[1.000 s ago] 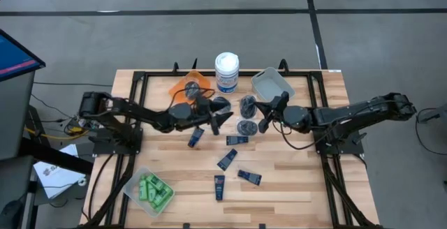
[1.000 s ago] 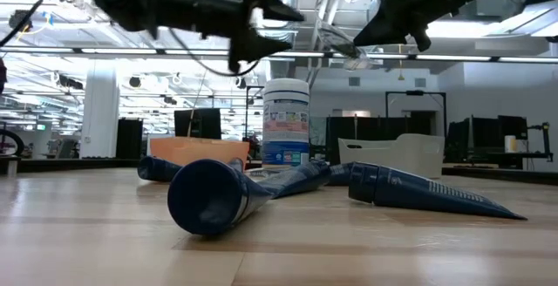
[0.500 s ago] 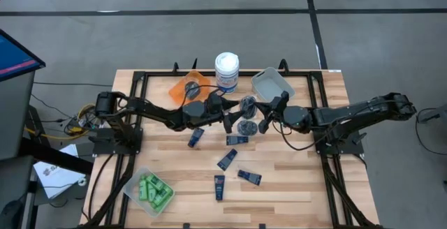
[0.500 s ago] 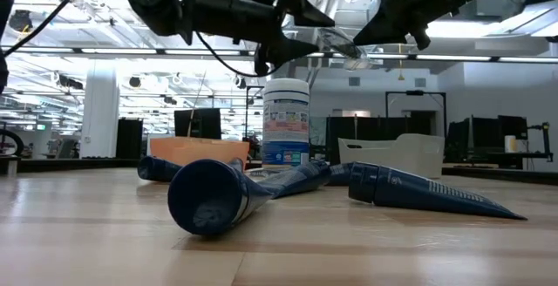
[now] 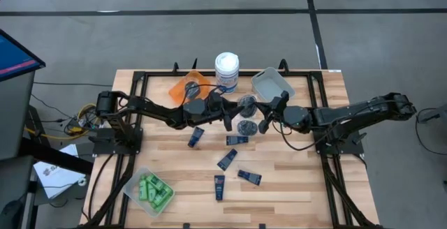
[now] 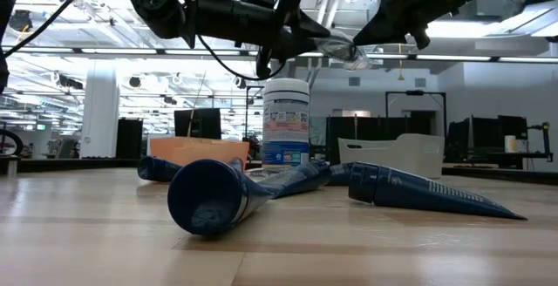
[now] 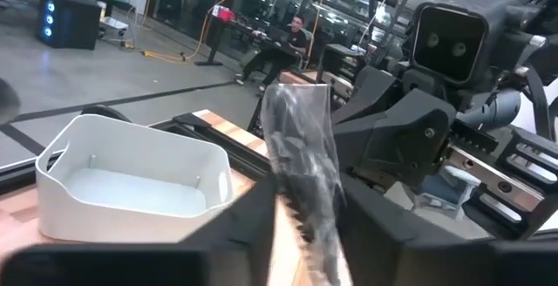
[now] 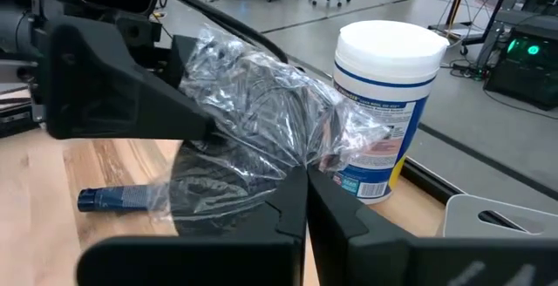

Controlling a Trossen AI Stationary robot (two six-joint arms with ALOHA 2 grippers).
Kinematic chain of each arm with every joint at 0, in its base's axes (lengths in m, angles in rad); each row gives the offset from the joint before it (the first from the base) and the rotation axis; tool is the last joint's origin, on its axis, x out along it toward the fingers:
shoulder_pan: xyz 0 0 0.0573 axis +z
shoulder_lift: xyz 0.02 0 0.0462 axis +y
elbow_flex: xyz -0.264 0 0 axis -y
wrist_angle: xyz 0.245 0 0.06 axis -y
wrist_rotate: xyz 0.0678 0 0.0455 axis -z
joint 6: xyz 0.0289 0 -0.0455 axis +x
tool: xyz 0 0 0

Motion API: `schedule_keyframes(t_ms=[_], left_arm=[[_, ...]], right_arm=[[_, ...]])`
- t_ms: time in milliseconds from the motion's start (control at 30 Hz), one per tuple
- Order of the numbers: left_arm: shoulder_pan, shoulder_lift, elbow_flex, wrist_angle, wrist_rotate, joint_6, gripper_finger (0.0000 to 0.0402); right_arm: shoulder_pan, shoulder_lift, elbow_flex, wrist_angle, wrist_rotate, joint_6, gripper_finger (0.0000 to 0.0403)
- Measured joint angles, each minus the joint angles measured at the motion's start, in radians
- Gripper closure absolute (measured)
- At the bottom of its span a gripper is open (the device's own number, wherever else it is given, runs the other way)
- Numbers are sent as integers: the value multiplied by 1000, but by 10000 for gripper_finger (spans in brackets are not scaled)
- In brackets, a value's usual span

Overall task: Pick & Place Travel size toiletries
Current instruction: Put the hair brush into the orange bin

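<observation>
Above the middle of the bench point(image 5: 293, 187), both arms meet over a crinkled clear plastic bag point(image 8: 261, 103). The right end effector point(image 8: 301, 177) is pressed together, pinching the bag. The left end effector point(image 5: 230, 114) has its fingers around the bag's other side. Navy tubes point(image 5: 232, 159) lie scattered nearer on the bench; green bottles point(image 5: 154, 190) fill a clear bin point(image 5: 133, 187) at near left.
</observation>
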Motion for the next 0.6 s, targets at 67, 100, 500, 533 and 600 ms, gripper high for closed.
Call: schedule_keyframes(t_ms=[67, 100, 500, 533, 600], left_arm=[[0, 0, 0, 0, 0, 0, 342], [0, 0, 0, 0, 0, 0, 360], [16, -45, -1, -93, 0, 77, 399], [20, -68, -2, -147, -19, 92, 399], [27, -121, -2, -262, -88, 133, 399]], right_arm=[[0, 0, 0, 2, 0, -6, 403], [0, 0, 0, 4, 0, -21, 403], [43, -38, 1, 18, -20, -180, 291], [52, -51, 1, 15, -20, -182, 273], [70, -76, 1, 12, -20, -183, 239]])
